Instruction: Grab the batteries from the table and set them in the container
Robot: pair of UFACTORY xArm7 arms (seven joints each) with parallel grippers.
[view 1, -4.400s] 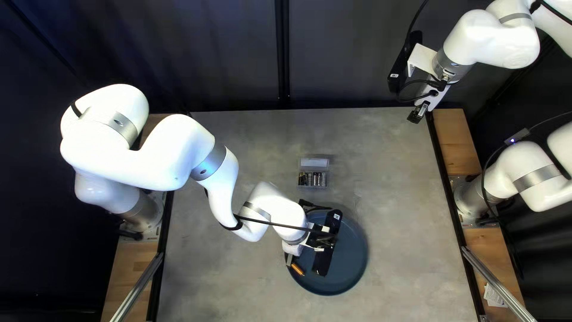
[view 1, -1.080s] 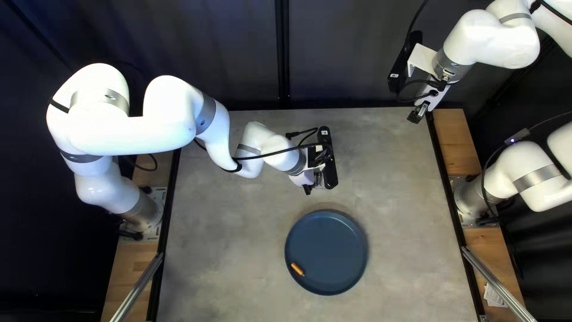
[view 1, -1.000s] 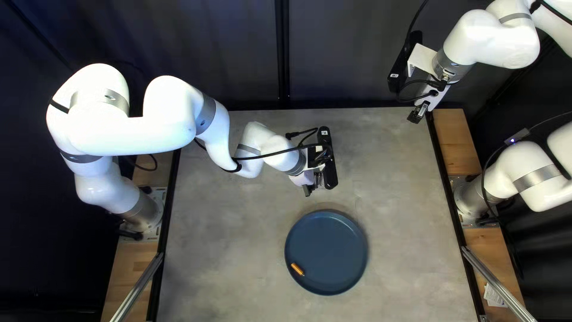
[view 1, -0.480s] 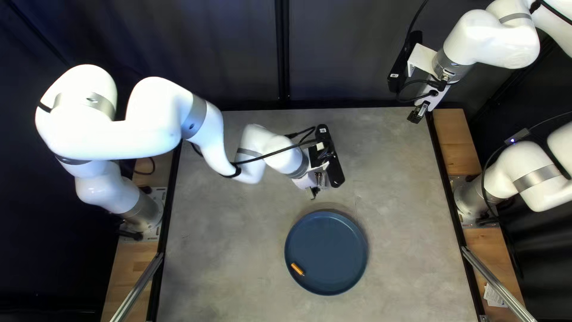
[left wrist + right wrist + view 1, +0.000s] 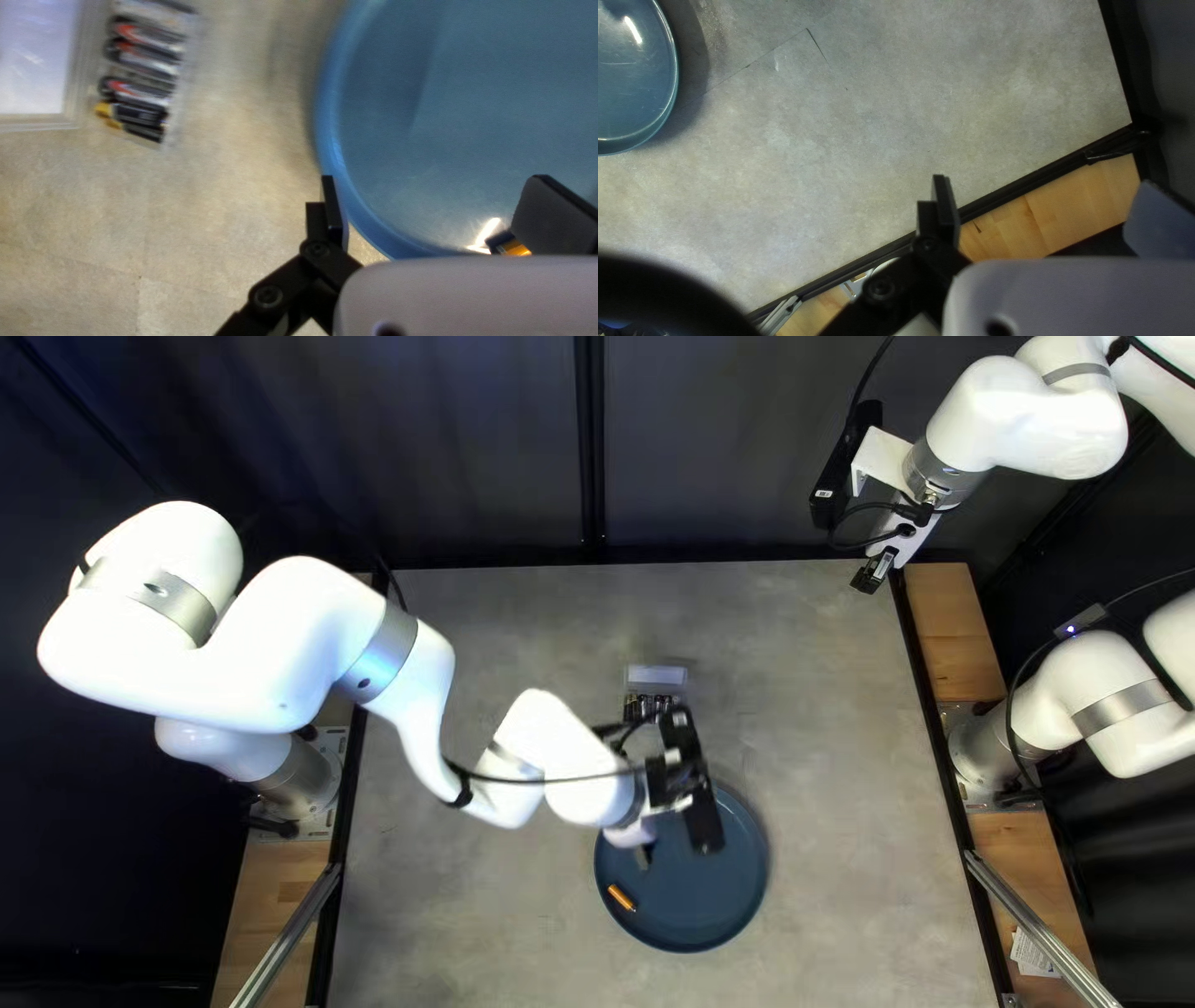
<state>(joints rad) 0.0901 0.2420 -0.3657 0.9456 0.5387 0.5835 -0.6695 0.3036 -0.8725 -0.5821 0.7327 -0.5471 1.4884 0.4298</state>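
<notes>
The fingers (image 5: 335,218) of the left gripper (image 5: 644,856) stand spread wide over the left part of the blue plate (image 5: 703,884), below the centre of the top left view. In the left wrist view, the orange-and-black battery (image 5: 514,246) shows beside one finger, partly hidden; whether they touch I cannot tell. It lies on the plate, near the rim at the plate's lower left in the top left view.

Above the plate, at mid-frame, the clear plastic case (image 5: 656,675) sits on the grey tabletop (image 5: 498,921) with its lid open, holding a row of batteries (image 5: 146,59); the left wrist hardware hides its lower edge.

At the frame's upper right, the right gripper (image 5: 874,570) hangs near the tabletop's far corner, its fingers (image 5: 946,211) wide apart above a black rail (image 5: 1033,180) and wooden strip (image 5: 1070,193).
</notes>
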